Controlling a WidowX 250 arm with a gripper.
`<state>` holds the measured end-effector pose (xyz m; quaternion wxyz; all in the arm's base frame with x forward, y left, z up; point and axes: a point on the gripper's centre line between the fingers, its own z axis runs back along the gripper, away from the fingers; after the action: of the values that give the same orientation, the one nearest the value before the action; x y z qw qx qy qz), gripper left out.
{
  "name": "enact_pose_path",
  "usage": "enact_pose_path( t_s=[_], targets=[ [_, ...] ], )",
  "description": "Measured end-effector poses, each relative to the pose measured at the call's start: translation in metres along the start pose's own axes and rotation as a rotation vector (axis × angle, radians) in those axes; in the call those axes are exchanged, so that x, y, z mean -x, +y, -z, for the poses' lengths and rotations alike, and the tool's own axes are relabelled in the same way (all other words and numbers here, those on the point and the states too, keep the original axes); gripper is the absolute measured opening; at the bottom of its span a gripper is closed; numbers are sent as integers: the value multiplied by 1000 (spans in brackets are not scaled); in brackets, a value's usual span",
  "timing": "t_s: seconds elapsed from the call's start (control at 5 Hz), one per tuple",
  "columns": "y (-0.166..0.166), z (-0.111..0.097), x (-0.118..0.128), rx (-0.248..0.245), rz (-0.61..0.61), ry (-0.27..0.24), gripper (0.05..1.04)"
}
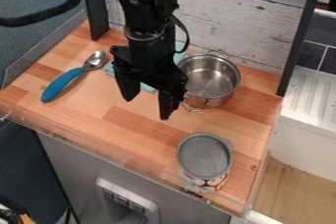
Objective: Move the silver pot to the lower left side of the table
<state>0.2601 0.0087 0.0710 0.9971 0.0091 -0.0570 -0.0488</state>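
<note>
Silver metal gives the round, shiny pot (211,78) its gleam as it sits upright on the light wooden worktop (125,127), a little right of and above the middle of the frame. One wire handle stands at its far rim, another at its lower left, close to the claw; whether the two touch, one cannot tell.

The black two-finger claw (147,106) hangs near the centre from the black robot arm (146,21), its fingers spread well apart and pointing down, just left of the pot. Behind the arm lies a pale teal cloth (109,69), partly hidden.

At the left of the frame, a metal spoon with a ridged blue handle (64,83) lies slantwise, its bowl toward the top. Toward the lower right stands a can with a grey top and a patterned side (205,156), near the worktop's front edge. Whitewashed wooden planks (242,26) rise behind the pot.
</note>
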Motion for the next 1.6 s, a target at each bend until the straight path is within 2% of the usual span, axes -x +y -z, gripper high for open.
enact_pose_path(
  t_s=[0.2, 0.8, 1.0, 1.2, 1.4, 1.6],
  targets=[
    [-1, 7, 2, 5, -8, 30, 1001],
    [-48, 18, -78, 12, 2, 36, 1001],
    [-54, 40, -109, 13, -6, 57, 1001],
    [-56, 59, -122, 19, -13, 76, 1001],
    [-54, 75, -118, -5, 2, 103, 951],
    [-53, 76, -115, -32, 13, 77, 668]
  ],
)
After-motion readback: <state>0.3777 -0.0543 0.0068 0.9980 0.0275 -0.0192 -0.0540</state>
